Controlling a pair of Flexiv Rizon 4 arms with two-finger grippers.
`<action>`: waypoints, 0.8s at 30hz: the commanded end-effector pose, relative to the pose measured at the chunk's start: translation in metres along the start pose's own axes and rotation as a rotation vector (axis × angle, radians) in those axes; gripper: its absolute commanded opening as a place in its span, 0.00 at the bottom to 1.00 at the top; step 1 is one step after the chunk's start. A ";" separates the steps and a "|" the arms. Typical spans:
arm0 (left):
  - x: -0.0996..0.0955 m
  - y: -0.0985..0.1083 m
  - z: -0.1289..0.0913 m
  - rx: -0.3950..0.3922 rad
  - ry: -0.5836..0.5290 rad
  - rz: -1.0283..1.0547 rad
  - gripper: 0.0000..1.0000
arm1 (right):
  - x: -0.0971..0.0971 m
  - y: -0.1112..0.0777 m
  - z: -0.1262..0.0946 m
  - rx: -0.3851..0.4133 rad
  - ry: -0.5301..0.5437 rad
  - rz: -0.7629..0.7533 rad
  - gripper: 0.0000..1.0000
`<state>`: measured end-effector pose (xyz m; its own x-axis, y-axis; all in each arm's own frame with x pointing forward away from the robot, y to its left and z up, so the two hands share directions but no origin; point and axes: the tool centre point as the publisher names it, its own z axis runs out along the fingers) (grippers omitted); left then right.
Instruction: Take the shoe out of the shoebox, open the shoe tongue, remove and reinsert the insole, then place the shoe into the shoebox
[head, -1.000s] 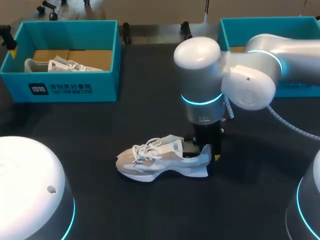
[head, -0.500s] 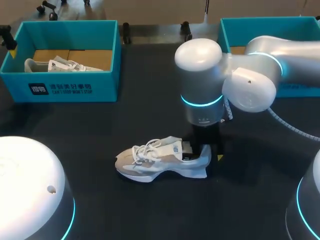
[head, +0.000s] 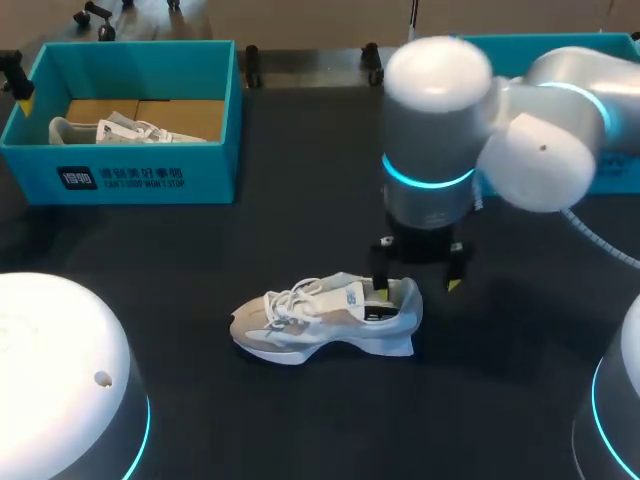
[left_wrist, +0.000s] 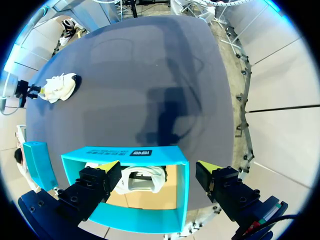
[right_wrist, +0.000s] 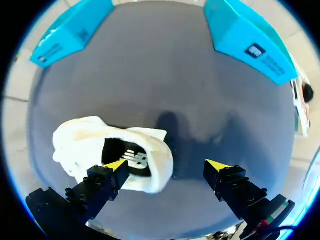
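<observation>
R gripper (head: 418, 275): wide open, nothing held. It was poised just above the heel end of the shoe. In the R wrist view (right_wrist: 167, 165) one yellow tip was seen over the heel opening and the other over bare table beside the heel.
Shoe (head: 320, 318): found upright on its sole near the table's middle, out of both boxes, toe toward the L side. No contact w/ either finger could be made out.
Tongue (head: 345, 292): seen raised at the laces end. The mouth of the shoe was left well exposed.
Insole (right_wrist: 132, 157): seen as a dark pad inside the shoe, apparently lying flat.
Table (head: 300, 220): dark top, shoe resting directly on it.
L gripper (left_wrist: 159, 167): also wide open and empty, held over the L shoebox (head: 130, 175), well apart from the shoe.
2nd shoe (head: 120, 130): lying inside the L shoebox, untouched.
R shoebox (head: 510, 44): at the far R, mostly hidden by the R arm. Contents could not be told.
Step in hand: judged as the insole stage, since take-out was done and the tongue looked opened. Whether the insole had been out yet could not be told.
Next move: prob. R gripper to be raised and moved away to the R, the shoe left untouched.
</observation>
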<state>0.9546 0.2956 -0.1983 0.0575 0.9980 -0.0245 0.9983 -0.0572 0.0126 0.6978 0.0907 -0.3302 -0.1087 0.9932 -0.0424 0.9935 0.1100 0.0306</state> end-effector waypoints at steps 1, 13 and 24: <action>0.000 -0.001 0.000 -0.003 0.001 0.001 1.00 | -0.042 -0.011 -0.019 -0.114 0.381 -0.258 1.00; 0.000 -0.001 0.000 -0.003 0.001 0.001 1.00 | -0.044 -0.012 -0.020 -0.139 0.383 -0.284 1.00; 0.000 -0.001 0.000 -0.003 0.001 0.001 1.00 | -0.083 -0.029 -0.027 -0.494 0.644 -0.946 1.00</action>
<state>0.9546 0.2955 -0.1983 0.0576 0.9980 -0.0244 0.9983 -0.0573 0.0126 0.6921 0.0231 -0.3021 -0.6122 0.7704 0.1783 0.7876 0.5739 0.2244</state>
